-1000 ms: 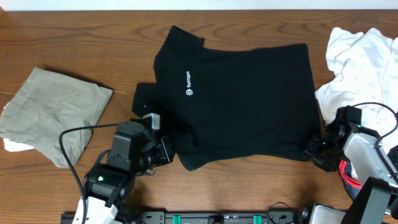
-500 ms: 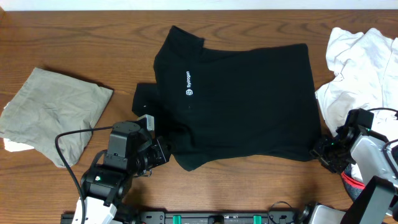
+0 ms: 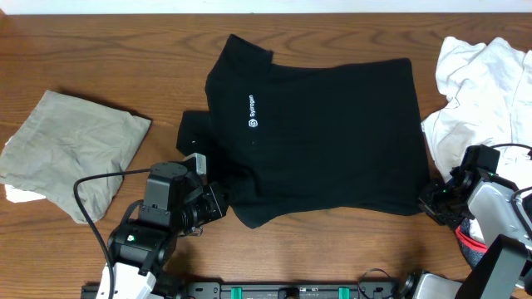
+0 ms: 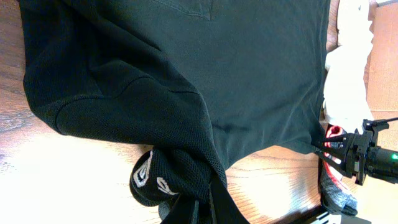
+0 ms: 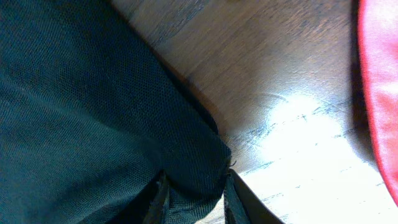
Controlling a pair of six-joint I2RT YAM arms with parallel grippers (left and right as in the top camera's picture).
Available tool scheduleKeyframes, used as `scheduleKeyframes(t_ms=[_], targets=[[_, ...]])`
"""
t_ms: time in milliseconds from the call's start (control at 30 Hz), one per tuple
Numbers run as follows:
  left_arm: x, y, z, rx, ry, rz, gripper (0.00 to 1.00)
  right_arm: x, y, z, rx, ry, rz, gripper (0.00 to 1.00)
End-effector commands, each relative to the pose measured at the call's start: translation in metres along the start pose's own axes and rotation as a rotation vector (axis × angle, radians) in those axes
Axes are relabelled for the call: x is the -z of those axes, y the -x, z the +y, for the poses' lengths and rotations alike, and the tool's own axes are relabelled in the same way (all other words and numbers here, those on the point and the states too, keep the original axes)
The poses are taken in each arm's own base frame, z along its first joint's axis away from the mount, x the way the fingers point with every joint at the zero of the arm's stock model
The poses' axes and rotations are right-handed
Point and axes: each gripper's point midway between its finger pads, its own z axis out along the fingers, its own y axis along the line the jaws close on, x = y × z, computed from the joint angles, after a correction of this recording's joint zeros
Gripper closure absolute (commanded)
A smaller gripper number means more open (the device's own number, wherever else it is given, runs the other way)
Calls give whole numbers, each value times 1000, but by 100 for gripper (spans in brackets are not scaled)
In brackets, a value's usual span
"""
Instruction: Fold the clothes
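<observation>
The black short-sleeved shirt (image 3: 324, 133) lies spread across the middle of the table, its white chest logo (image 3: 253, 112) facing up. My left gripper (image 3: 214, 202) is shut on the shirt's near left corner. In the left wrist view (image 4: 202, 208) the fabric (image 4: 236, 62) bunches up at the jaws. My right gripper (image 3: 430, 199) is closing on the shirt's near right hem corner. In the right wrist view the cloth (image 5: 81, 112) sits between the fingers (image 5: 196, 199).
A khaki garment (image 3: 71, 149) lies at the left. A crumpled white garment (image 3: 482, 83) lies at the back right. A red and grey garment (image 3: 470, 237) lies beside the right arm and shows red in the right wrist view (image 5: 379, 93). The table is wooden.
My left gripper has stayed almost in place with its corner. My right gripper has moved right to the hem corner. Both have been still for the last half second.
</observation>
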Motion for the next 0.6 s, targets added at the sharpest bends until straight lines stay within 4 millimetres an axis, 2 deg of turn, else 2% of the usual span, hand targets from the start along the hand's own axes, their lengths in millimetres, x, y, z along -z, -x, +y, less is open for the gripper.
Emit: scheduleKeyframes(t_ms=[0, 133, 300, 433, 567], targets=[[6, 8, -7, -12, -11, -30, 94, -1, -3, -2, -13, 5, -3, 83], [6, 8, -7, -12, -11, -30, 94, -4, -3, -2, -12, 9, -7, 99], [6, 8, -7, -16, -14, -29, 94, 1, 3, 1, -9, 18, -28, 99], [12, 14, -16, -33, -30, -49, 94, 25, 15, 8, 19, 30, -62, 99], [25, 28, -27, -77, -21, -102, 94, 57, 27, 15, 46, 37, -116, 99]])
